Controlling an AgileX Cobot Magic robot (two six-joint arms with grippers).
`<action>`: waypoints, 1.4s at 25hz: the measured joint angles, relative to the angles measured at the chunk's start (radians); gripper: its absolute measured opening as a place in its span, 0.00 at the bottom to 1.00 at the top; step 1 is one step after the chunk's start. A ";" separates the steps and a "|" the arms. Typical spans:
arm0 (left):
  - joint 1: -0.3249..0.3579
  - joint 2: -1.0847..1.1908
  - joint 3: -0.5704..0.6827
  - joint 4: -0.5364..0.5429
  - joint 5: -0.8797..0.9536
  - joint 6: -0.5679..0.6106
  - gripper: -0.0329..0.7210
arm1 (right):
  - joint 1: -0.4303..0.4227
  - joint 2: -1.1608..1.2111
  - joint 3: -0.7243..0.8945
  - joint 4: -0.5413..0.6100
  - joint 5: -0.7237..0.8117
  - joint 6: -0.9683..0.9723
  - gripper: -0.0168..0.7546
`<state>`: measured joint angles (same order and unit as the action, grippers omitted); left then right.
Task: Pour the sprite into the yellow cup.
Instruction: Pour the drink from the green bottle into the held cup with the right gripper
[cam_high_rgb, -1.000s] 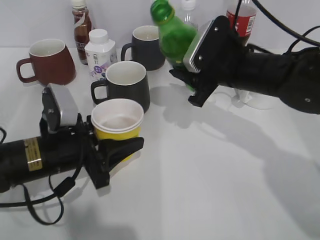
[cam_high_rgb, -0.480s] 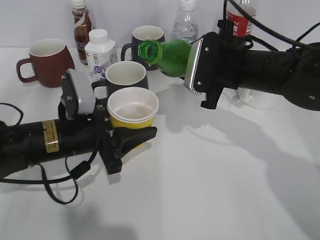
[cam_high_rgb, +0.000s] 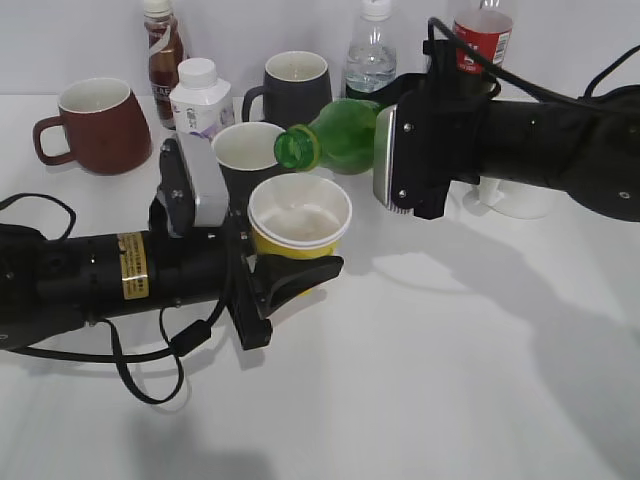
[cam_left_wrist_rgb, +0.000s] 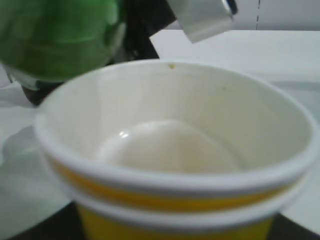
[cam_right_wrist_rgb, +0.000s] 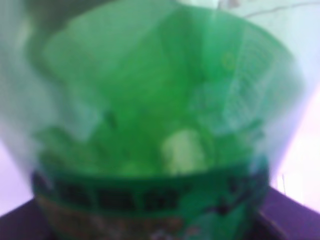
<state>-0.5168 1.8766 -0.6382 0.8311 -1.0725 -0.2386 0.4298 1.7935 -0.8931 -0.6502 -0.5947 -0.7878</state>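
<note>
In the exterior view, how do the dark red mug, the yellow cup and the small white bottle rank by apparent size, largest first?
1. Dark red mug.
2. Yellow cup; it is nearer the camera and partly hidden by the left gripper, so this rank is unsure.
3. Small white bottle.

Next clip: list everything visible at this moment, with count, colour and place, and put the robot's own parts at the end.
Sprite bottle: 1, green, tipped sideways in the right gripper, capped neck over the yellow cup's far rim.
Yellow cup: 1, yellow with white inside, held by the left gripper, centre.
Dark mugs: 2, dark grey, one behind the cup, one further back.
Red mug: 1, dark red, back left.
White bottle: 1, white, back left.
Brown bottle: 1, brown with white cap, back left.
Water bottle: 1, clear, back centre.
Cola bottle: 1, red label, back right.
Table: 1, white.
Left gripper: black, around the cup.
Right gripper: black, around the bottle.
</note>
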 joint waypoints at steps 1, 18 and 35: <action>0.000 0.000 0.000 0.000 0.002 0.000 0.53 | 0.000 0.000 0.000 0.000 0.000 -0.012 0.58; 0.029 0.000 0.045 -0.004 -0.037 0.000 0.53 | 0.000 0.000 0.000 0.000 0.003 -0.056 0.58; 0.038 0.000 0.053 0.039 -0.062 0.000 0.53 | 0.000 0.000 0.000 0.004 -0.002 -0.168 0.58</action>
<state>-0.4790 1.8766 -0.5857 0.8704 -1.1345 -0.2386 0.4298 1.7935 -0.8931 -0.6467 -0.5967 -0.9555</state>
